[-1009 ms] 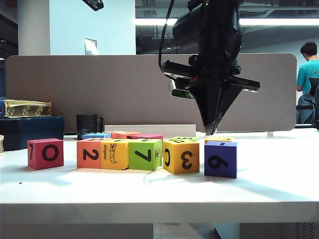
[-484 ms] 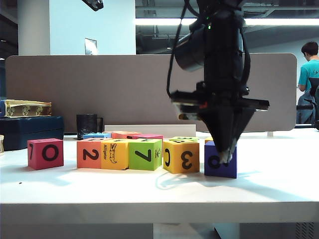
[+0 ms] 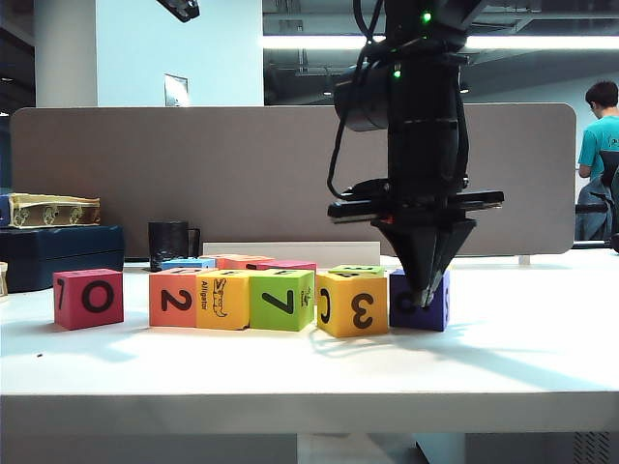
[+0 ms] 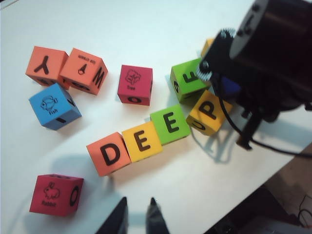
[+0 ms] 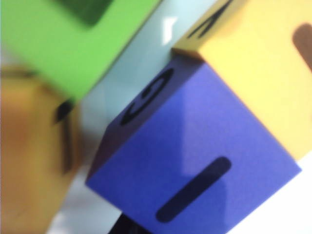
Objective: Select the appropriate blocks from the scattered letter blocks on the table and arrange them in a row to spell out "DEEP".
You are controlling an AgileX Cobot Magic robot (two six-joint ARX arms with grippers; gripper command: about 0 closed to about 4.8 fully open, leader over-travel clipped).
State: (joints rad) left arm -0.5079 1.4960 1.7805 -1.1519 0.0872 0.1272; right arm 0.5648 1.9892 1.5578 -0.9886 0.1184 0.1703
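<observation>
Row nearly spelled: orange D cube, two E cubes, skewed yellow-orange P cube beside closed right hand, pressing purple cube. Left hand near-closed, empty.

Exterior: ceiling strip light at 1 o'clock, backlit; table glares white; soft shadows toward 6. Left wrist view sharp, evenly bright. Right wrist view: blurred close-up, blocks unfocused.
</observation>
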